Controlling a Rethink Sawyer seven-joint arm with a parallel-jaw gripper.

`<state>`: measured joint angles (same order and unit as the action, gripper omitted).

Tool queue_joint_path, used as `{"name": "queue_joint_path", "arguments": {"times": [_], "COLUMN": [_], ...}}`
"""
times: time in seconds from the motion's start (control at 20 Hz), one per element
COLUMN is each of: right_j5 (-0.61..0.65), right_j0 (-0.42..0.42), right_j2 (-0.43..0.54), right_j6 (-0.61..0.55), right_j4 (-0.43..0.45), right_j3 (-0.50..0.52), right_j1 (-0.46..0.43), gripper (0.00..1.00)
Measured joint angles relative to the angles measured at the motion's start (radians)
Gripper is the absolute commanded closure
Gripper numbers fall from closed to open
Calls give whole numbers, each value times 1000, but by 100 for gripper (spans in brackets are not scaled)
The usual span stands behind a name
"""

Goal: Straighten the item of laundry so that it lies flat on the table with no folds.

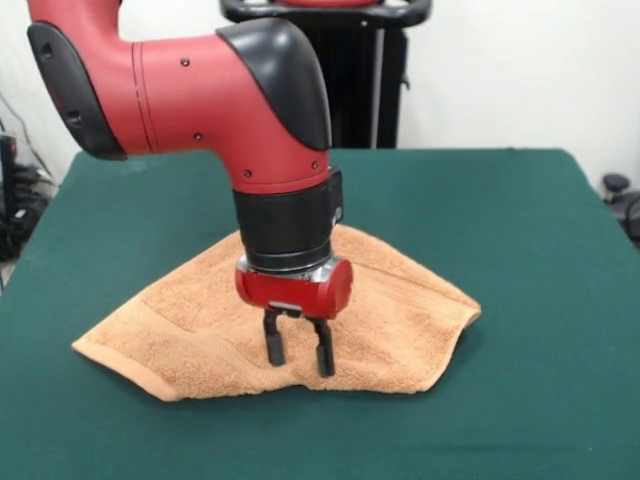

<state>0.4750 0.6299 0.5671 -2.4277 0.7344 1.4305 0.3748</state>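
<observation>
The item of laundry (180, 325) is a light orange-tan towel lying in the middle of the dark green table (500, 220). Its outline is uneven: a corner points left, another points right, and a fold crease runs along its near side. The red and black arm comes down over the towel's centre. My gripper (298, 358) stands open, its two black fingers (273, 348) pointing down just above or on the towel near its front edge. Nothing is held between them. The arm hides the towel's far middle part.
Green cloth shows all round the towel, widest on the right and at the front. A black stand (385, 75) rises behind the table's far edge. A dark object (616, 186) sits off the table at the right, and cables (15, 215) at the left.
</observation>
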Motion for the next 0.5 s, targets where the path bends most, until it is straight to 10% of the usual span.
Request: {"name": "queue_joint_path", "arguments": {"times": [0.5], "right_j5": [0], "right_j0": [81], "right_j2": [114], "right_j6": [9], "right_j4": [-28], "right_j3": [102], "right_j1": [-6], "gripper": [0]}}
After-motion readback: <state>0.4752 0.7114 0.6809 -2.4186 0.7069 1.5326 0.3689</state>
